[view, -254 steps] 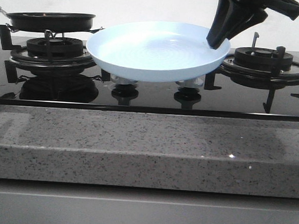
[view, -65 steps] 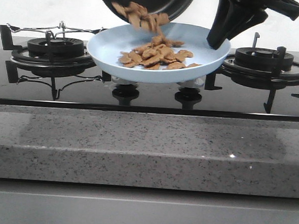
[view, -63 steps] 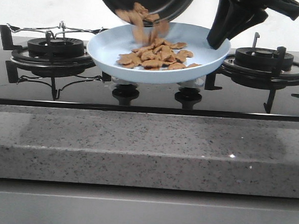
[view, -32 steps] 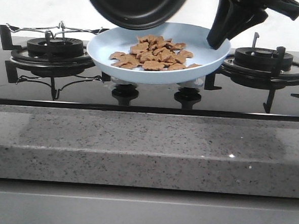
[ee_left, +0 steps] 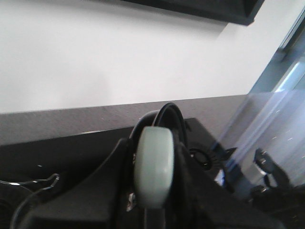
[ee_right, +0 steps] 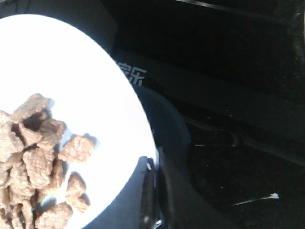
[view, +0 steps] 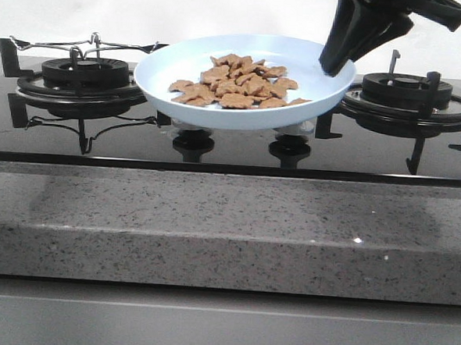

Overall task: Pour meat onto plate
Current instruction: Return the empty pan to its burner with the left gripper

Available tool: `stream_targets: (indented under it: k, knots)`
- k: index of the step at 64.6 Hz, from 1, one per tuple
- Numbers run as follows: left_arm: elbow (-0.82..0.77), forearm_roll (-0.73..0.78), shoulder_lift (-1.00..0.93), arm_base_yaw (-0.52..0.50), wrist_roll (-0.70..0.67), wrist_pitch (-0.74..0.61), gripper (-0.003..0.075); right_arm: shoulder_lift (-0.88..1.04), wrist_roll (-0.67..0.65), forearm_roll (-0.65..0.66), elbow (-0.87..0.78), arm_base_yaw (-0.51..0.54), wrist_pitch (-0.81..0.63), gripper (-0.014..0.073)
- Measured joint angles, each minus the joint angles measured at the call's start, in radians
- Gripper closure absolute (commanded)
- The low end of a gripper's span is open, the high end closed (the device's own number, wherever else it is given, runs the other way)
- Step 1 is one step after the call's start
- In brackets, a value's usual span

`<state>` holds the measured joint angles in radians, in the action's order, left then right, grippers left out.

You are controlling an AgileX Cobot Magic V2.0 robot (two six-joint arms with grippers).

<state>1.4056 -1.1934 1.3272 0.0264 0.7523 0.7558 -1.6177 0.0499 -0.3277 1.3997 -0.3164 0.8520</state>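
A black glass hob [view: 232, 145] sits in a speckled grey stone counter [view: 227, 231], with a plain white wall behind it. Two burner grates show in the front view, one on the left [view: 84, 77] and one on the right [view: 411, 97], and two knobs [view: 193, 143] stand under the middle. There is one plate [view: 162, 71], pale blue and round, held level above the knobs and between the two grates. One heap of meat [view: 240, 83] lies on it, a pile of many small brown pieces too closely packed to count; the heap is wider than it is deep, its long axis running left to right across the plate, nearer the plate's front lip than its far side. The right gripper [view: 336, 63] comes down from above and is clamped on the plate's right rim; in the right wrist view its fingers [ee_right: 159, 200] pinch the rim's edge, with the meat lying just beyond them on the white inside of the plate. The left gripper [ee_left: 153, 200] grasps a pale green handle [ee_left: 153, 167] that stands between its dark fingers, closed around it; the pan's black rim shows just beyond it in the wrist view.
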Motion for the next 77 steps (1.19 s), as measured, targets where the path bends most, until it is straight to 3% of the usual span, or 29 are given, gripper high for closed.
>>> stream_targets:
  k: [8,22,45,70,77]
  knots:
    - [-0.060,-0.253,0.074,-0.180,0.021,0.078,0.0740,0.000,0.000,0.000,0.000,0.000,0.000,0.0652]
    - [-0.137,-0.486,0.237,-0.362,-0.001,0.100,0.0741,0.000,0.000,0.000,0.000,0.000,0.000,0.0652]
    - [-0.144,-0.545,0.482,-0.380,-0.058,0.183,0.0741,0.000,0.000,0.000,0.000,0.000,0.000,0.0652]
    - [-0.144,-0.562,0.555,-0.380,-0.069,0.197,0.0737,0.000,0.000,0.000,0.000,0.000,0.000,0.0652]
    - [-0.144,-0.562,0.556,-0.380,-0.069,0.202,0.0659,0.000,0.002,0.000,0.000,0.000,0.000,0.0652]
